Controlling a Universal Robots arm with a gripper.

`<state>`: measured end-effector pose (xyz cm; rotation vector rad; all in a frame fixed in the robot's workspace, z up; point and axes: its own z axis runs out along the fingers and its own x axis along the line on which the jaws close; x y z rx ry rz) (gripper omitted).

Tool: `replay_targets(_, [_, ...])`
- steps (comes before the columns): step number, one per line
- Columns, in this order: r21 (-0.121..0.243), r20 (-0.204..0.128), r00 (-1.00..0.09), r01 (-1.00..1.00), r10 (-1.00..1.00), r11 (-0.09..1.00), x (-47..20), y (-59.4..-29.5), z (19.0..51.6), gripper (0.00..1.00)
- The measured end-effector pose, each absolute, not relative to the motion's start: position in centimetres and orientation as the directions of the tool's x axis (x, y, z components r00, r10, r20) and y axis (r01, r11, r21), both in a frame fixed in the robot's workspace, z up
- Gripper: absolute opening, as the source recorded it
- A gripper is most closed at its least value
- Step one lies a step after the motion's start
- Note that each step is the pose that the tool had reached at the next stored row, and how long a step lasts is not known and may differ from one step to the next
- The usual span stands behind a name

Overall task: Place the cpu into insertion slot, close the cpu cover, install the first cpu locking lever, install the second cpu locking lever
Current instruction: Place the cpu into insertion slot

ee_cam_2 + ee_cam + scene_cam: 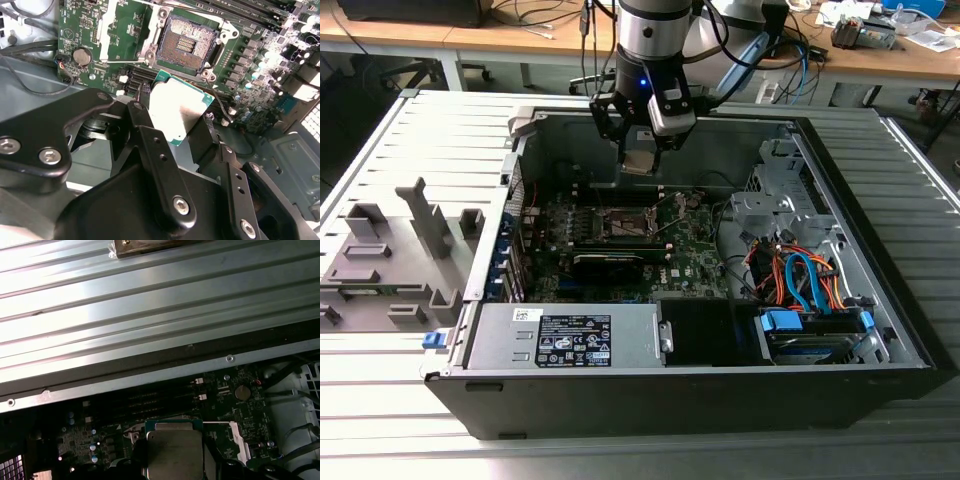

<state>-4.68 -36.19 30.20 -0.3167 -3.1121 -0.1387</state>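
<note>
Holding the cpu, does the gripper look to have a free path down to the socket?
Likely yes: the gripper, fingers shut on the cpu, hangs close to the socket, whose contacts lie bare, with nothing standing between them.

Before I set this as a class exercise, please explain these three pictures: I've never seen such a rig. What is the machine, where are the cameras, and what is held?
The exterior view shows a robot arm reaching down into an open computer case that lies on a ribbed metal table. Both wrist views come from cameras riding on the arm, near its claw. The claw grips the cpu, a small silvery square chip, in the air above the green motherboard. The insertion slot on that board is empty. A grey parts holder sits at the exterior view's left.
</note>
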Motion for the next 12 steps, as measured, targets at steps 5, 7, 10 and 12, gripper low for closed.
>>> replay_targets(5, [0.087,0.019,-0.978,0.207,0.206,0.974,-4.68,-36.19,30.2,0.54])
replay_targets(7, [0.087,0.019,-0.978,0.209,0.208,0.974,-4.68,-36.19,30.2,0.54])
replay_targets(10, [0.087,0.019,-0.977,0.212,0.211,0.973,-4.68,-36.19,30.2,0.54])
replay_targets(12, [0.087,0.019,-0.977,0.214,0.213,0.973,-4.68,-36.19,30.2,0.54])
